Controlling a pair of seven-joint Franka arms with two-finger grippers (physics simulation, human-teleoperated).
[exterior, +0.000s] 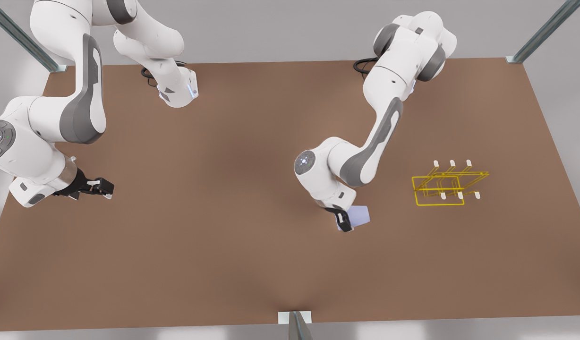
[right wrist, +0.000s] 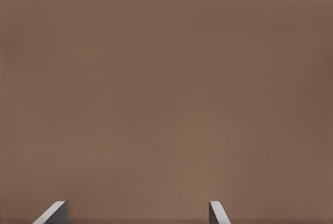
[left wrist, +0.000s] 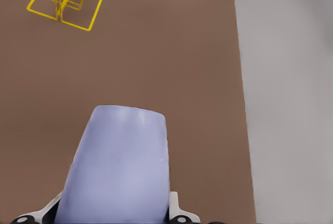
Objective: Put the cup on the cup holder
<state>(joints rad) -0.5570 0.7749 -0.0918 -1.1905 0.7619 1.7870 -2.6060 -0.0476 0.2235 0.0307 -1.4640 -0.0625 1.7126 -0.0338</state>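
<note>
A pale lavender-blue cup (exterior: 359, 216) lies tilted in my left gripper (exterior: 346, 221), which is shut on it just above the brown table, right of the middle in the front view. Close up in the left wrist view, the cup (left wrist: 119, 166) sits between the fingers. The yellow wire cup holder (exterior: 445, 185) with white-tipped pegs stands on the table to the front view's right of the cup, apart from it; the cup holder (left wrist: 67, 0) also appears far off in the left wrist view. My right gripper (exterior: 101, 188) waits at the front view's left, open, with nothing between its fingertips (right wrist: 216, 212).
The brown table (exterior: 224, 236) is bordered by grey floor, with metal frame posts (exterior: 540, 33) at its corners and a bracket (exterior: 294, 318) at the near edge. The arm bases stand at the far edge.
</note>
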